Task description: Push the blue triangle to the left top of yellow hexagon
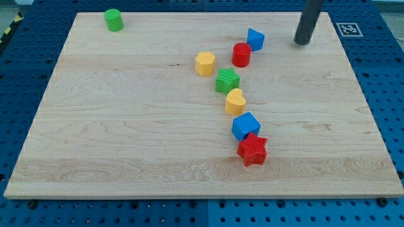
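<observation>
The blue triangle (255,39) lies near the view's top, right of centre, touching or nearly touching the red cylinder (241,55) at its lower left. The yellow hexagon (205,64) sits to the left of and below the red cylinder. My tip (303,42) rests on the board to the right of the blue triangle, about a block and a half's width away from it and at about the same height in the view.
A green star (228,81), a yellow heart (235,101), a blue cube (245,126) and a red star (253,150) run in a line down the board's middle. A green cylinder (113,19) stands at the top left. The wooden board (126,126) lies on a blue pegboard.
</observation>
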{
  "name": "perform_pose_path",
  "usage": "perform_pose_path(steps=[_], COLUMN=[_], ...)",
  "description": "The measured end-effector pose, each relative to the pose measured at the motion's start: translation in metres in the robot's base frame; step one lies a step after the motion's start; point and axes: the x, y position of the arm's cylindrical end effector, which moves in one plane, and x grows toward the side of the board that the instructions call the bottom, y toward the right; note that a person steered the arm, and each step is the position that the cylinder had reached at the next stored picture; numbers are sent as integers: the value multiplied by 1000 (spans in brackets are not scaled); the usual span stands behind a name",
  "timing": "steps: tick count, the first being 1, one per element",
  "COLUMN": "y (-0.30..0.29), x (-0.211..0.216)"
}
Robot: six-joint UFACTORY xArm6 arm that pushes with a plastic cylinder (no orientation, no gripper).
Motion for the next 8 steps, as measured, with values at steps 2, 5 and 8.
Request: perform_pose_path(steps=[2,5,8], y=[-42,-111,-158], x=[0,0,-16])
